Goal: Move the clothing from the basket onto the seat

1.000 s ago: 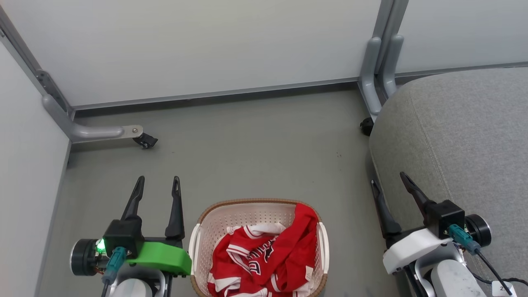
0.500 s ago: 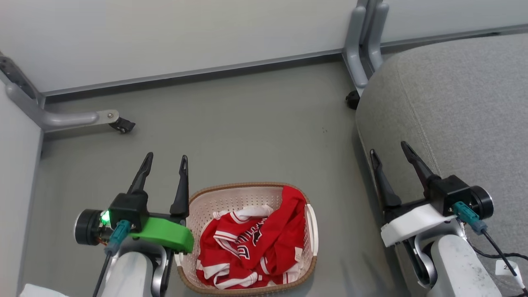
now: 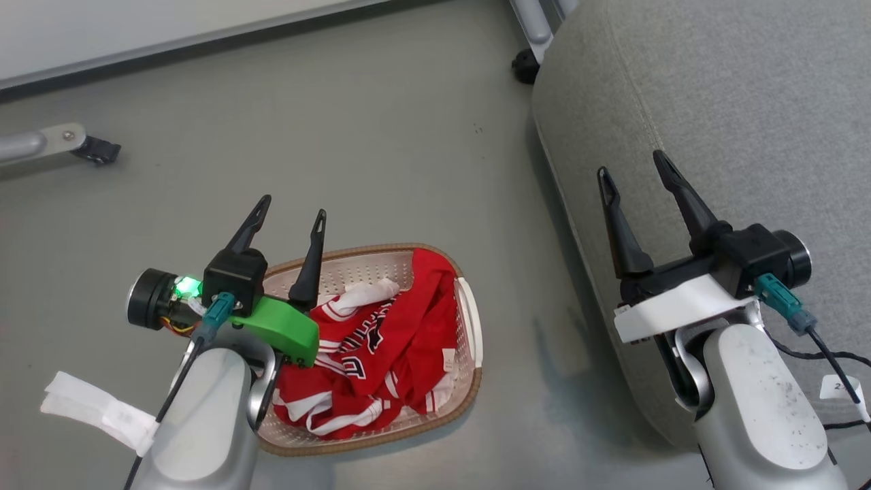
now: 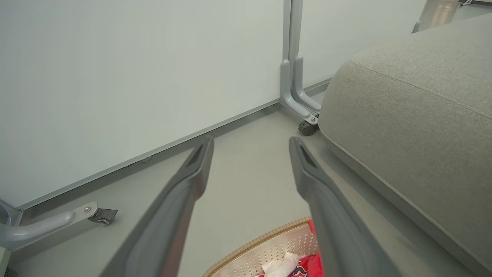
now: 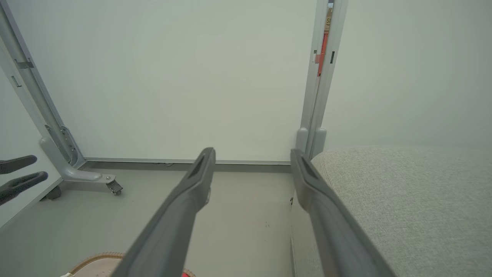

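At six o'clock in the head view, the basket (image 3: 381, 249) is sitting with the clothing (image 3: 381, 340) heaped inside, the seat (image 3: 714, 102) at two o'clock. The view is tipping downward, shifting the scene. The left gripper (image 3: 292, 205), fingers apart and empty, is now overlapping the basket's nine-o'clock rim, likely nearing a grasp. The right gripper (image 3: 631, 162) is hanging spread over the seat's edge.

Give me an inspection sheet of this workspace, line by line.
Surface: plain grey floor, no spills seen.
Job's things: red sports clothing heaped inside cream perforated plastic basket; grey fabric seat to its right.
Clutter: nothing seen.
Grippers: left gripper open over basket's left rim; right gripper open by seat's edge; both hold nothing.
Cables: teal-plugged black cable at each wrist, white tags attached.
Surroundings: white partition panels on grey castored legs.
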Tool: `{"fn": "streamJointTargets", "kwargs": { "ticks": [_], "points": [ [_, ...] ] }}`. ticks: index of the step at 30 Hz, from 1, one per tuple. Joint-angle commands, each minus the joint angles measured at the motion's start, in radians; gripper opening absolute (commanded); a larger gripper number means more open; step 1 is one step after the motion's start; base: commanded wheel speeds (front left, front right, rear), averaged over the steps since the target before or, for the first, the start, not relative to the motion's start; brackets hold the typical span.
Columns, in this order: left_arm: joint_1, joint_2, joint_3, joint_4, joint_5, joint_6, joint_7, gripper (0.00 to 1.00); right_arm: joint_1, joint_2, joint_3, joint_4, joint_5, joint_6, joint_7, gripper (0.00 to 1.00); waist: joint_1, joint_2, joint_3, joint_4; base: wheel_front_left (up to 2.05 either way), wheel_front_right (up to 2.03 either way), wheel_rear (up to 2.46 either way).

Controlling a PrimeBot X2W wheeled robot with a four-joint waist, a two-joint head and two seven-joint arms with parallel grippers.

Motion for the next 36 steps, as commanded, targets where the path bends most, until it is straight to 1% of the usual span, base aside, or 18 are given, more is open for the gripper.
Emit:
{"fn": "streamJointTargets", "kwargs": {
  "ticks": [1,6,11,16,29,36],
  "points": [
    [-0.027,0.014,-0.007,0.019,0.002,-0.003,-0.001,1.0,-0.024,-0.002,0.006,-0.008,0.007,0.0,-0.005,1.0,0.0,-0.0001,0.096,-0.091,0.0,0.0,0.0],
    [-0.082,0.032,-0.058,0.093,0.005,-0.006,-0.001,1.0,-0.066,-0.002,0.016,-0.029,0.019,0.0,-0.005,1.0,0.0,-0.0001,0.159,-0.129,0.0,0.0,0.0],
    [-0.138,0.041,-0.117,0.161,-0.006,-0.008,-0.001,1.0,-0.091,-0.002,0.016,-0.051,0.026,0.0,-0.005,1.0,0.0,-0.0001,0.223,-0.147,0.0,0.0,0.0],
    [-0.195,0.064,-0.181,0.234,-0.025,-0.008,-0.001,1.0,-0.119,-0.002,0.032,-0.068,0.035,0.0,-0.005,1.0,0.0,-0.0001,0.293,-0.163,0.0,0.0,0.0],
    [-0.317,0.101,-0.308,0.428,-0.057,-0.008,-0.001,1.0,-0.186,-0.002,0.086,-0.109,0.022,0.0,-0.005,1.0,0.0,-0.0001,0.446,-0.191,0.0,0.0,0.0],
    [-0.379,0.111,-0.346,0.514,-0.077,-0.008,-0.001,1.0,-0.207,-0.002,0.093,-0.127,0.019,0.0,-0.005,1.0,0.0,-0.0001,0.521,-0.197,0.0,0.0,0.0]
  ]
}}
